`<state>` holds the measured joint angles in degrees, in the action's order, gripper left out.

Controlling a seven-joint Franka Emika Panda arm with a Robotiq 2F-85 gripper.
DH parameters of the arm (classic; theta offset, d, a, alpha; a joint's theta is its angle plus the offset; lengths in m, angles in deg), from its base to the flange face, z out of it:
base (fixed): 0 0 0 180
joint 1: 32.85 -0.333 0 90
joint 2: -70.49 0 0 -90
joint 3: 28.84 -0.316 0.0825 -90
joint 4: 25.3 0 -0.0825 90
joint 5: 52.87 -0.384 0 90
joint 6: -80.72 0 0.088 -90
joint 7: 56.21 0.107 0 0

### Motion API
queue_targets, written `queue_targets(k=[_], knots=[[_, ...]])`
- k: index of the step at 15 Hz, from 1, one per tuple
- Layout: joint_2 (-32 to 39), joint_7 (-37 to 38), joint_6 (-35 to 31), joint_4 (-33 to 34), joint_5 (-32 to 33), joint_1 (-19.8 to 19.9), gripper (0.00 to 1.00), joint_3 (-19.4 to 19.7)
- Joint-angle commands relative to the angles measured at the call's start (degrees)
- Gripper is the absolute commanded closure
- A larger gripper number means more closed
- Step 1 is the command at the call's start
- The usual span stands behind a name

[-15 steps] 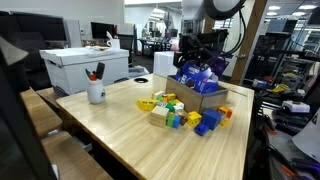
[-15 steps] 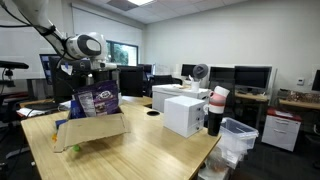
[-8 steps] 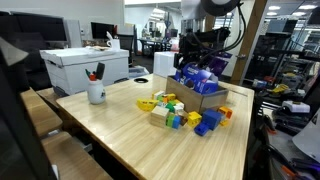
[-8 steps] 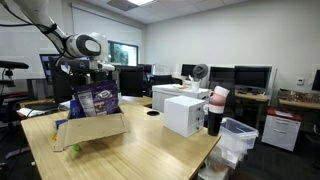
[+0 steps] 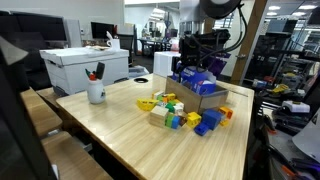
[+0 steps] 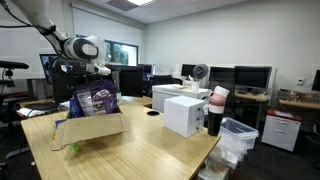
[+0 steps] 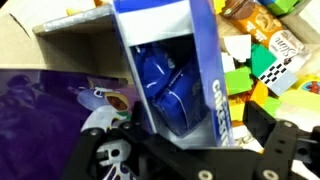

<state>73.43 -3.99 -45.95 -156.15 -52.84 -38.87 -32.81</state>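
An open cardboard box (image 5: 207, 98) (image 6: 95, 128) stands on the wooden table and holds snack packets. My gripper (image 5: 192, 62) (image 6: 88, 76) hangs just over it, pointing down. In the wrist view the gripper (image 7: 190, 142) is open, its black fingers (image 7: 285, 135) spread wide on either side of a blue packet (image 7: 175, 80) that stands upright in the box. I see no contact with the packet. A purple packet (image 7: 45, 100) (image 6: 95, 100) leans beside the blue one, inside the box wall (image 7: 75, 38).
Colourful toy blocks (image 5: 175, 112) (image 7: 265, 60) lie heaped next to the box. A white mug with pens (image 5: 96, 92) stands near a table corner. A white case (image 6: 183, 113), a dark cup (image 6: 216, 112) and a bin (image 6: 238, 138) are at the table's other end.
Hardly anything differs: the arm stays over the box with only a slight shift, and the jaws remain wide apart.
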Motion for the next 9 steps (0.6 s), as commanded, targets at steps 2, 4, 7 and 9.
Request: queue_targets(k=[2, 4, 7, 9], knots=[[-0.8, 0.7, -4.1, -3.3, -1.1, -0.3, 0.00, -0.6], [-1.2, 1.7, -5.6, -4.7, -0.9, -0.9, 0.00, -1.0], [-2.2, 2.7, -7.2, -6.5, -1.2, -1.6, 0.10, -2.2], [-1.4, 0.2, -6.0, -4.2, -1.3, -0.4, 0.31, -1.3]])
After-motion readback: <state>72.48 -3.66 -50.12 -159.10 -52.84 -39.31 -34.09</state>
